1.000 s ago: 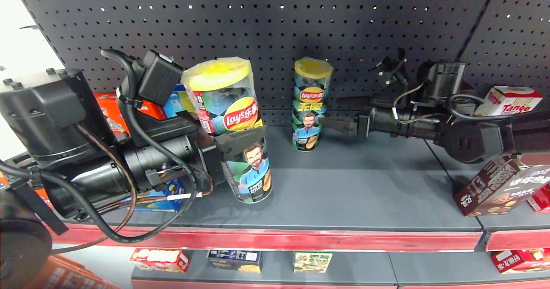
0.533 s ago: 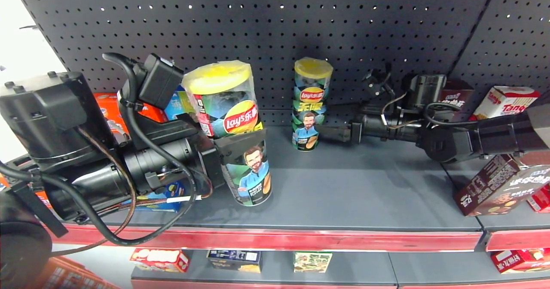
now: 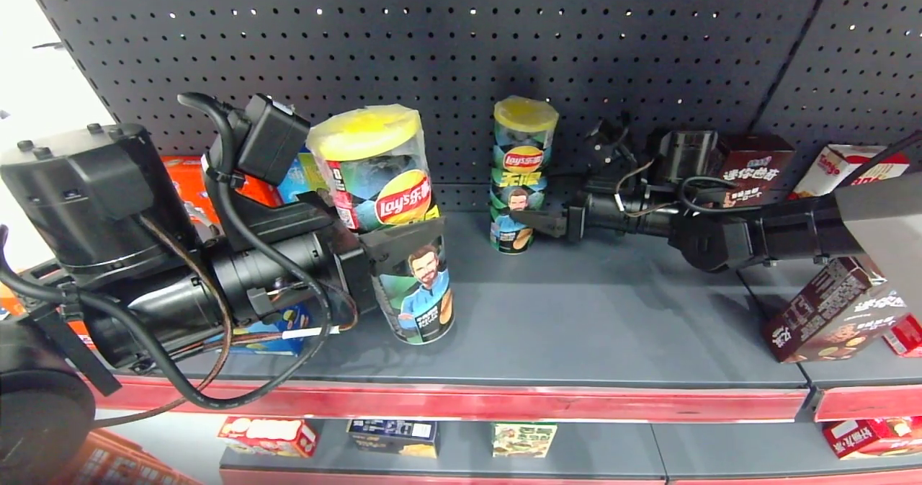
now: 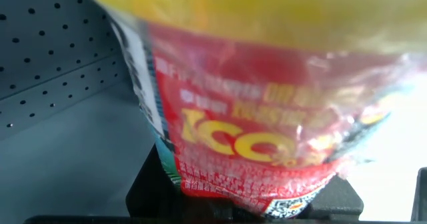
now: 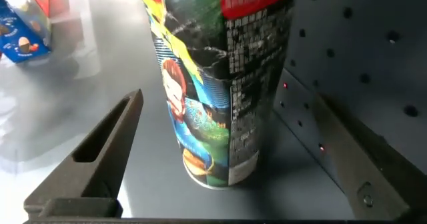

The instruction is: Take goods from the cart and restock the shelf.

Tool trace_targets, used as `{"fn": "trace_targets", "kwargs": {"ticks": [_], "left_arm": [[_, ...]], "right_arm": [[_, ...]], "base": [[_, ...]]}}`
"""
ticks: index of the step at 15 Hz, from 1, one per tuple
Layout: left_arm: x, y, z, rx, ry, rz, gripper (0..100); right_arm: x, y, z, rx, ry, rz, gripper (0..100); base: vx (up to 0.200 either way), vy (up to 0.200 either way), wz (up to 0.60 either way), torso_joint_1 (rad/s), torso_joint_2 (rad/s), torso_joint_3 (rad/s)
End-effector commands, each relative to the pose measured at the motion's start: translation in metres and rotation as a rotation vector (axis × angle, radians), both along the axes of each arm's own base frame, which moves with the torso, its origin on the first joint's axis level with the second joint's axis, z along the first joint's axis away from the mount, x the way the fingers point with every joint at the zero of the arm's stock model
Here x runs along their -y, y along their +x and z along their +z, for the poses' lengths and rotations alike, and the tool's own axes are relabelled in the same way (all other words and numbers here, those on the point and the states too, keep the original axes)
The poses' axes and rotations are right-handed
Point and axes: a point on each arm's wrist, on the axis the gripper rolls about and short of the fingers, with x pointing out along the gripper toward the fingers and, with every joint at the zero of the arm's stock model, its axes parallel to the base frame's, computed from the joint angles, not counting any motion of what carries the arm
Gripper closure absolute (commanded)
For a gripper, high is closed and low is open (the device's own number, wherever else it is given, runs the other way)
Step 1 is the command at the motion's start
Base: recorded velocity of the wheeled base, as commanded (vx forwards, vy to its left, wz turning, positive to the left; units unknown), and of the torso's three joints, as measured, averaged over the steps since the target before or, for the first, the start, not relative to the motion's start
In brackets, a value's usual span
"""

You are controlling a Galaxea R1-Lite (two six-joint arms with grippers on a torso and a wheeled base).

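Observation:
Two tall chip cans with yellow lids stand out on the grey shelf. The near can leans slightly, and my left gripper is shut on its middle; whether its base touches the shelf I cannot tell. In the left wrist view that can sits close above the gripper. The far can stands upright against the pegboard. My right gripper is open at its lower half. In the right wrist view, the fingers flank this can without pressing it.
A brown box leans at the shelf's right end, with a dark box and a white-red box behind. A blue box and an orange box lie left. The red shelf lip runs along the front.
My right arm has slid left along the back of the shelf until its open fingers came around the far can. The left arm with its can has barely shifted.

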Motion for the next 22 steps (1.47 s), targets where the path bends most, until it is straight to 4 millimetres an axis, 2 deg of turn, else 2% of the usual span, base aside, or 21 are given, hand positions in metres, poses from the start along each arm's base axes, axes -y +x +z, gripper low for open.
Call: {"fn": "trace_targets", "kwargs": {"ticks": [1,7,11,12,15,19,22], "left_arm": [[0.0,0.0,0.0,-0.001,-0.001,-0.001,100],[-0.003,0.002,-0.001,-0.003,0.001,0.015,100],[-0.004,0.001,-0.005,-0.01,0.004,0.015,100],[-0.004,0.001,-0.005,-0.007,0.003,0.013,100],[-0.004,0.001,-0.004,-0.006,0.002,0.013,100],[-0.003,0.001,-0.005,-0.006,0.002,0.013,100],[-0.004,0.001,-0.004,-0.005,0.001,0.016,100]], "right_arm": [[-0.006,0.004,-0.006,-0.006,-0.003,0.008,0],[-0.029,0.014,-0.016,-0.013,0.017,0.032,0],[-0.036,0.022,-0.019,-0.012,0.031,0.006,0],[-0.037,0.023,-0.02,-0.015,0.034,0.006,100],[-0.035,0.022,-0.017,-0.018,0.041,0.003,100],[-0.029,0.012,0.002,0.011,0.054,0.0,100],[-0.024,-0.011,0.024,0.023,0.061,-0.008,100]], "base": [[0.0,0.0,0.0,0.0,0.0,0.0],[0.0,0.0,0.0,0.0,0.0,0.0],[0.0,0.0,0.0,0.0,0.0,0.0],[0.0,0.0,0.0,0.0,0.0,0.0],[0.0,0.0,0.0,0.0,0.0,0.0],[0.0,0.0,0.0,0.0,0.0,0.0],[0.0,0.0,0.0,0.0,0.0,0.0]]}}
